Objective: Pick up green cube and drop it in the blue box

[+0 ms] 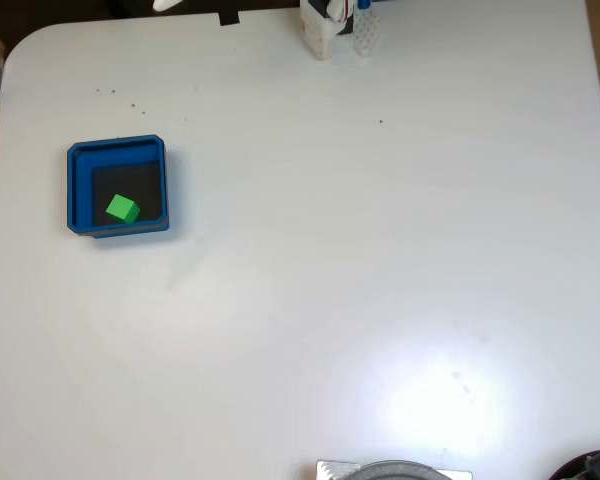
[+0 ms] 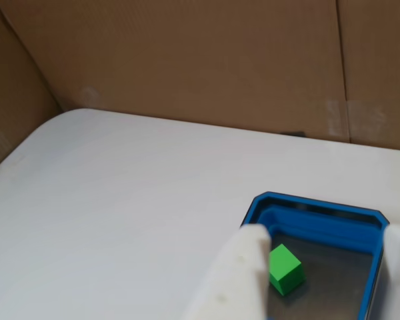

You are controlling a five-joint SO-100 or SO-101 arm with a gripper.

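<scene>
The green cube [image 1: 122, 209] lies on the dark floor of the blue box [image 1: 77, 190], toward its lower left, at the left side of the white table in the fixed view. Nothing touches it there. In the other view my gripper [image 2: 327, 233] enters from the bottom edge with two white fingers [image 2: 237, 280] spread wide apart and open. The blue box [image 2: 307, 217] and the green cube [image 2: 285, 269] show between them, farther off. The cube rests tilted on the box floor, not held.
A white stand with small items [image 1: 330, 28] sits at the table's top edge. A grey rounded part [image 1: 395, 470] and a dark object [image 1: 592, 466] sit at the bottom edge. Brown cardboard walls [image 2: 187, 60] rise behind the table's rounded corner.
</scene>
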